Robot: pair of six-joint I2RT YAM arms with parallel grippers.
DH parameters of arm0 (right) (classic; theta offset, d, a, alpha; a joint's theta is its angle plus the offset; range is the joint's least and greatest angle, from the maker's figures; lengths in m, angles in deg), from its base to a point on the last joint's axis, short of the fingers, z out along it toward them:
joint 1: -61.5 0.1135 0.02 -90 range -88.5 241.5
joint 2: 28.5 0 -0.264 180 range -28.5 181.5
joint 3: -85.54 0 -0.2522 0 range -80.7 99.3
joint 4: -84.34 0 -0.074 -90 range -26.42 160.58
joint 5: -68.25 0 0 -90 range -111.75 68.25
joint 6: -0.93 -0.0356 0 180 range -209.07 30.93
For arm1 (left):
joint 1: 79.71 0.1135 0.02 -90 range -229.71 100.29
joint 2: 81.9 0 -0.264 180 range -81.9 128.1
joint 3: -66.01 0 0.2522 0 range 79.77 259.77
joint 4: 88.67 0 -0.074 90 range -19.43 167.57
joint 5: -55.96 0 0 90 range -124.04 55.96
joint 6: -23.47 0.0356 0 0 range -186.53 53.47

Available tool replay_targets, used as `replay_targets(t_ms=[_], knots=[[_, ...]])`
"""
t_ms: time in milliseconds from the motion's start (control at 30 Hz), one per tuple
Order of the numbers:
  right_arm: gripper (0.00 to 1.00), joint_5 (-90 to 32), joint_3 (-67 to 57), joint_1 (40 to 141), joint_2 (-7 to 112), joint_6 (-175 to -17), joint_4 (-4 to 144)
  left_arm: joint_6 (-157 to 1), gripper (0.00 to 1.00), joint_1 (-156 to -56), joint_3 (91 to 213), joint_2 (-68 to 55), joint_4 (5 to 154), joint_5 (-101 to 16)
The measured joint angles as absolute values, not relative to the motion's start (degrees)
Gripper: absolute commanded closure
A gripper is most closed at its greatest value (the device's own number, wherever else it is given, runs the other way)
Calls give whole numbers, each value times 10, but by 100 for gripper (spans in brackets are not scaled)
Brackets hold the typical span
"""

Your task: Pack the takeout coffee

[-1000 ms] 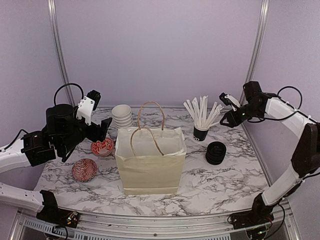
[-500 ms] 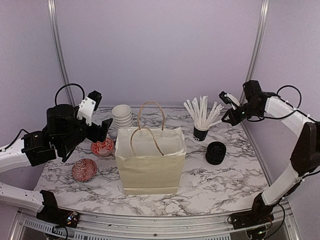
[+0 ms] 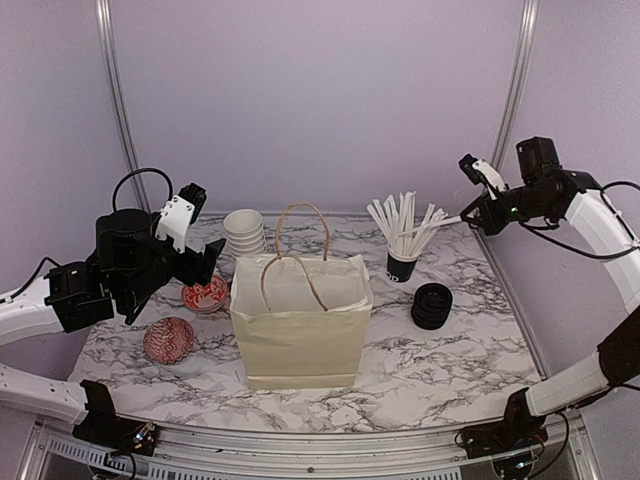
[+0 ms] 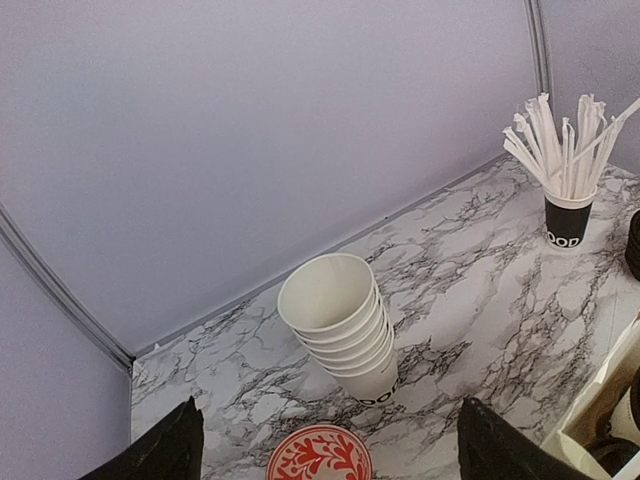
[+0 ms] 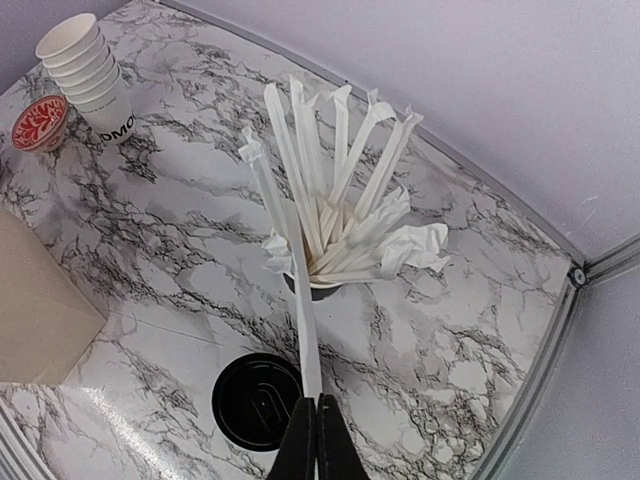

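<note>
The marble table (image 3: 440, 375) is being taken up at its middle by an upright cream paper bag (image 3: 300, 335) with twine handles. Its inside is being hidden from the top camera. In the left wrist view only a dark shape (image 4: 612, 452) is being glimpsed behind the bag's rim. Whether that is the coffee cannot be told.

Behind the bag's left corner, lidless white cups (image 3: 243, 232) are being kept nested in a stack, the top one empty. To the right of the bag, a black cup (image 3: 401, 266) is being filled with white wrapped stirrers (image 3: 400, 222). Just in front of it, black lids (image 3: 432, 305) are being kept stacked. Left of the bag, two red-patterned bowls (image 3: 205, 293) are being left near each other.

One stirrer (image 5: 300, 290) is being pinched in the clenched right gripper (image 5: 308, 420), its far end among the others above the black cup. The left gripper (image 4: 328, 420) is being held spread wide above the left side of the table, grasping nothing.

"OOD" is being shown in white on the black cup, and "DMO" in black near the base of the lowest white cup.
</note>
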State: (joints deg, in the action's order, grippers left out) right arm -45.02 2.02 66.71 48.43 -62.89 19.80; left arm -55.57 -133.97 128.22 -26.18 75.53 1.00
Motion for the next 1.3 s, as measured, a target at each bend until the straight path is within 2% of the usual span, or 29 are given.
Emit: replay_targets(t_ms=[467, 800, 1067, 1300], knots=[[100, -487, 63, 660, 428, -620, 161, -538, 8, -1339, 1282, -256, 756, 21], [100, -676, 140, 663, 427, -573, 157, -536, 8, -1326, 1282, -245, 756, 32], [100, -840, 171, 724, 429, -479, 91, -533, 7, -1325, 1278, -267, 760, 51], [100, -917, 192, 760, 456, -435, 49, -532, 7, -1325, 1277, -268, 760, 51]])
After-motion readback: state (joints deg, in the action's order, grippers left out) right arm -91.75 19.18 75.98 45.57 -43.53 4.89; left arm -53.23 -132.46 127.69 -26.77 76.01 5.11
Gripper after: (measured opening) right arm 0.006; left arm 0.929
